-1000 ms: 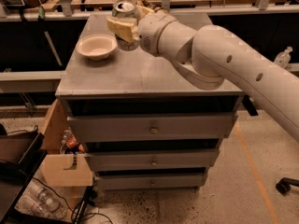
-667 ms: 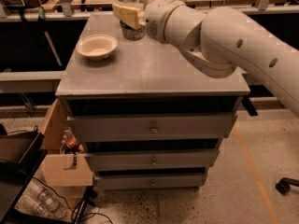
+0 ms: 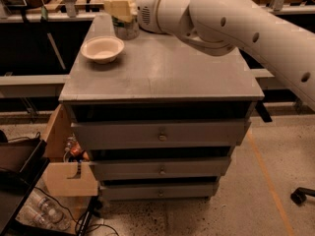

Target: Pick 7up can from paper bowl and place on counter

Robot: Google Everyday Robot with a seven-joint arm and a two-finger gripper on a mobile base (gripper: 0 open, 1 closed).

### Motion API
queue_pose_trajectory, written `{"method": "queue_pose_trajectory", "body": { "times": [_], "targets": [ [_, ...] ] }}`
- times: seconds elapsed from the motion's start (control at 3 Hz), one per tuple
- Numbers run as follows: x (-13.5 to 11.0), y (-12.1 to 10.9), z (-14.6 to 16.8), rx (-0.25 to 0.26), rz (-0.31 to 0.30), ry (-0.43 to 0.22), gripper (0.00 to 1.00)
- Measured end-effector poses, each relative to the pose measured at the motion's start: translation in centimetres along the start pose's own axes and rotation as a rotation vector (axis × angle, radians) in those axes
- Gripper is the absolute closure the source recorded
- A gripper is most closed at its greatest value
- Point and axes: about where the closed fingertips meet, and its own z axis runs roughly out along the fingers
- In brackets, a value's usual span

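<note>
No text, brand or number could be read anywhere. The gripper (image 3: 119, 8) sat at the counter's (image 3: 167, 68) far left corner, clamped on the can (image 3: 126, 27). The strip of can wall below the fingers (image 3: 117, 7) gave no legible label. The bowl (image 3: 102, 49), just front-left of the fingers, was plain. Same for the drawer fronts (image 3: 197, 132).

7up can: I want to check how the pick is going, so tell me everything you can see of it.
The 7up can is a small silvery-green metal can, upright, with a shiny top near the picture's upper edge. It is out of the paper bowl, just behind it, at the back left of the grey counter. Whether its base touches the counter cannot be told. The gripper is shut on its upper half, with a pale finger across the front, so only the lower body and the top show.
</note>
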Motion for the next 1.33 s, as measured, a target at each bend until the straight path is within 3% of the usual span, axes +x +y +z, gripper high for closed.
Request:
{"method": "queue_pose_trajectory", "body": {
  "times": [0.33,0.67,1.0,1.33],
  "targets": [
    [1.0,-3.8,-1.3,0.067,0.037,0.027,1.0],
    [1.0,-3.9,-1.4,0.068,0.035,0.027,1.0],
    [1.5,-5.0,-2.0,0.116,0.013,0.048,1.0],
    [2.3,-8.3,-3.6,0.217,-0.025,0.083,1.0]
  ]
}}
